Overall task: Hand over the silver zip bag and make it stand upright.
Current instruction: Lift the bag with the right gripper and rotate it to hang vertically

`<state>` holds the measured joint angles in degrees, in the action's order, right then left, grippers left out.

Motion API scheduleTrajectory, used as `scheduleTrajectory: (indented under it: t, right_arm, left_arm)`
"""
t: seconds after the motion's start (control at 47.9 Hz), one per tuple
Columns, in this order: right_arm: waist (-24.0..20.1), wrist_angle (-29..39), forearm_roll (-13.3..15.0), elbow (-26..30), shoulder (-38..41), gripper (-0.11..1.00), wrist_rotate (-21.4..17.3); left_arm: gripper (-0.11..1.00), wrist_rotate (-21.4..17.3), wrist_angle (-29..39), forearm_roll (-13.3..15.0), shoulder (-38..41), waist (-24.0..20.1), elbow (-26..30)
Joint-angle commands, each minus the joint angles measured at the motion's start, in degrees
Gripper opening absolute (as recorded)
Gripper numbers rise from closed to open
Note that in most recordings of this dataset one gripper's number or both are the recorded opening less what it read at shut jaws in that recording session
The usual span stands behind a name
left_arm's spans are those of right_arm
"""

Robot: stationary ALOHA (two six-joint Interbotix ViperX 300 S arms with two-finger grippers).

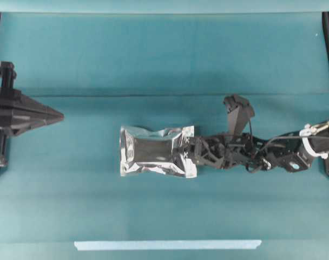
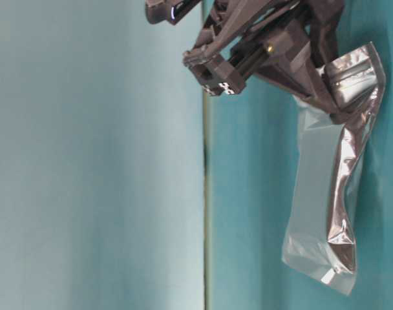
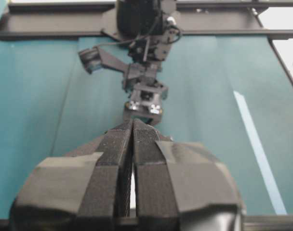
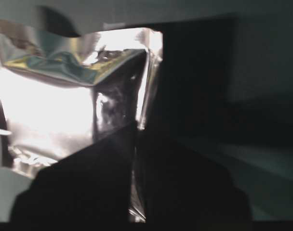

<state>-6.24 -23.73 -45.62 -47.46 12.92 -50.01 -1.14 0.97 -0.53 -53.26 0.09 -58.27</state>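
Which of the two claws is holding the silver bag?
The right claw, pinched shut on the silver zip bag's edge. The left claw is shut too, but apart from it.

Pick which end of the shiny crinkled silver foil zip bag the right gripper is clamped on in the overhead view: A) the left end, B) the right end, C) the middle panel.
B: the right gripper is shut on the right-hand edge of the silver foil zip bag.

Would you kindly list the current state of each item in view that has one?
silver zip bag: lying flat on the table, pinched at its right-hand edge.
right end effector: shut on the bag's edge.
left end effector: shut, empty, parked at the left away from the bag.
pale-blue tape strip: flat along the table's near edge.
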Motion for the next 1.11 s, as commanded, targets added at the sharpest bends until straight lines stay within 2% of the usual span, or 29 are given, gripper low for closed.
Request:
scheduleTrajectory:
  t: [0.0,0.543,0.689,0.773,0.877,1.086]
  right_arm:
    - [0.4,-0.1,-0.2,0.0,-0.4,0.03,-0.1]
    - [0.7,-0.6,0.2,-0.7,-1.5,0.03,0.3]
    - [0.7,0.0,1.4,-0.2,-3.0,0.03,2.2]
    - [1.0,1.4,2.9,0.6,-4.9,0.03,4.6]
    - [2.4,6.9,4.9,2.6,-8.0,0.03,10.0]
    - [6.9,25.4,6.7,8.1,-11.5,0.03,23.0]
  left_arm:
    - [-0.01,-0.1,-0.3,-0.1,0.2,-0.2,0.6]
    - [-0.01,0.1,-0.4,0.0,0.2,-0.2,0.1]
    - [-0.01,0.6,-0.4,-0.1,0.1,-0.2,-0.3]
    - [-0.01,2.3,-0.3,-0.1,0.0,-0.3,-0.2]
    - [-0.01,4.7,0.0,-0.1,0.0,-2.0,-0.4]
    - [-0.01,5.2,1.2,0.0,0.2,-2.8,-1.4]
